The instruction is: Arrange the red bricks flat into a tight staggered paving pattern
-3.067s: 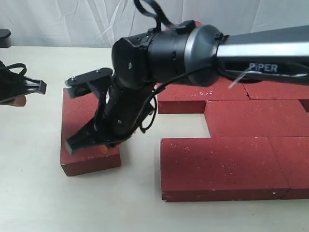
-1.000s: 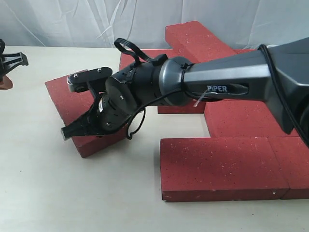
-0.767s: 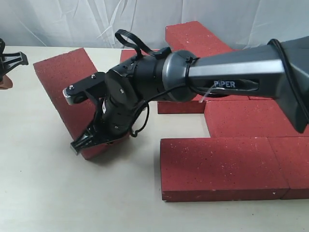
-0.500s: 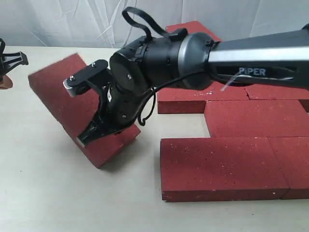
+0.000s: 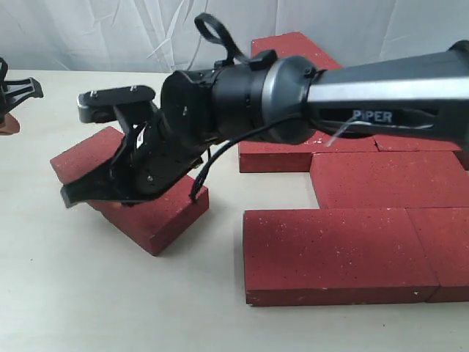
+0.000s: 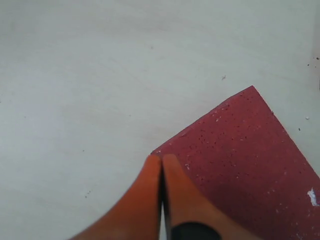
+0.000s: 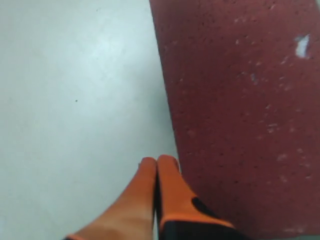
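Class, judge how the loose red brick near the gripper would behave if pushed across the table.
The loose brick looks rigid and probably heavy, so it should not flex. Lying flat, it seems unlikely to tip. Its rough face would likely drag on the table, pivoting if pushed off-centre.

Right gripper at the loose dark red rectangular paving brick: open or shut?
Shut, holding nothing: the right gripper shows orange fingertips pressed together, no gap, beside the dark red paving brick, not around it.
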You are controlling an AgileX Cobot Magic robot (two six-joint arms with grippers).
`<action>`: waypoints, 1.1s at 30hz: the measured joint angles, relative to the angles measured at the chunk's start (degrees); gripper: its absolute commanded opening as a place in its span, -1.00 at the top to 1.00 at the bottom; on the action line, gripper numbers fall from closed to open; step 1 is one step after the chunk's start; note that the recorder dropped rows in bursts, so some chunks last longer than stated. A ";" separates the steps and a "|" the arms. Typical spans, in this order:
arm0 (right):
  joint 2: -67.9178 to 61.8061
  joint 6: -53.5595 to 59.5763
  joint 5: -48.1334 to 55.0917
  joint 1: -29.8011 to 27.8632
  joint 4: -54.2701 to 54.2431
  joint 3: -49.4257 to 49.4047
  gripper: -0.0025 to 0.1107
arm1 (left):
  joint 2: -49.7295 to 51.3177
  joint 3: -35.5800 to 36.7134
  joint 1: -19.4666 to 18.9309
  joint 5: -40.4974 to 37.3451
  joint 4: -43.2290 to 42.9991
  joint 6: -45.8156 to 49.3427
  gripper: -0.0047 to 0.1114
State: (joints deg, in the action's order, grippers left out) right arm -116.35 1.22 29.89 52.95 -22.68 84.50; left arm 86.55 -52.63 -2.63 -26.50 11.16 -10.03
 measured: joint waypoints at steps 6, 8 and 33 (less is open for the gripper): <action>-4.07 0.90 1.38 2.99 -1.00 0.00 0.97 | 0.00 0.00 0.00 0.00 0.10 0.00 0.92; -5.34 1.14 2.12 3.58 -0.80 0.00 0.97 | 0.00 0.00 0.00 0.00 0.21 0.00 0.92; -6.23 -10.29 12.56 -11.89 7.33 0.00 0.97 | 0.00 0.00 0.00 0.22 -0.44 0.00 0.92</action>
State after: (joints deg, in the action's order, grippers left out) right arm -122.58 -9.07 42.45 41.07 -15.35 84.50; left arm 86.55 -52.63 -2.63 -26.28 10.72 -10.03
